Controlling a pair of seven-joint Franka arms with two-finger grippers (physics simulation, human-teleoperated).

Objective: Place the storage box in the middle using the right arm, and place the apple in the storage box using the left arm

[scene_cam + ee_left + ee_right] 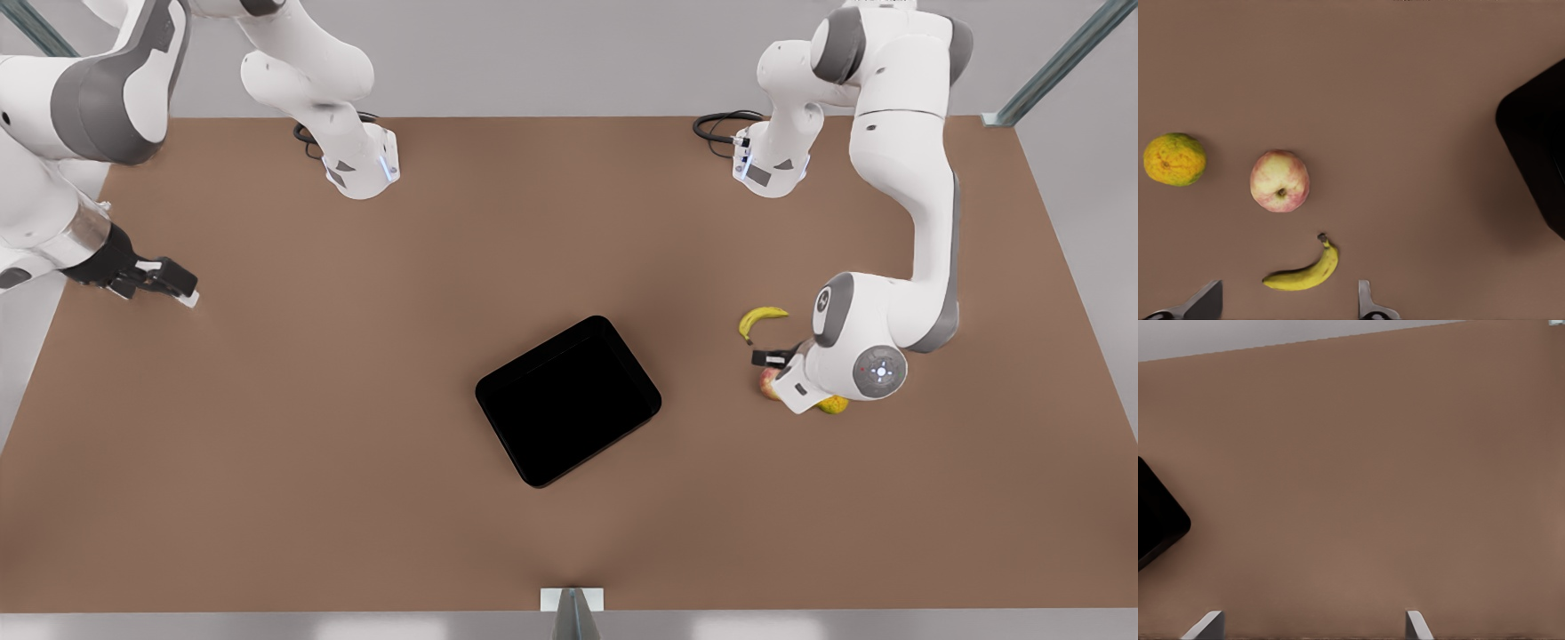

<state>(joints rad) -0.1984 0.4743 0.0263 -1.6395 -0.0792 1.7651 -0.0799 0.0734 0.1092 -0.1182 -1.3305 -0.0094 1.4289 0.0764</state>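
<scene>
One storage box (569, 402), shallow, glossy black, rounded at the corners, low-walled, lying empty near the middle of the brown table (356, 427) and turned at a slant to its edges. No label or writing legible on it. A corner of it also seen in the left wrist view (1538, 160) and in the right wrist view (1155, 523).

One apple (1279, 181), small and round, red blushed over pale yellow, stem hollow facing up, resting on the table well apart from the box toward the front view's right; there, half hidden under a wrist (768, 382). One banana (1303, 270) just beside it, yellow, curved, dark at the stem. One rough yellow-orange-green fruit (1175, 159) near the apple on its other side.

Two white arms with grey joints. Left gripper (1288, 303) hanging above the three fruits, fingers (1205, 300) spread wide, nothing between them. Right gripper (169, 283) waiting at the front view's left, above bare table, well apart from the box; fingers (1205, 625) likewise parted and empty. No readable markings on either arm.
</scene>
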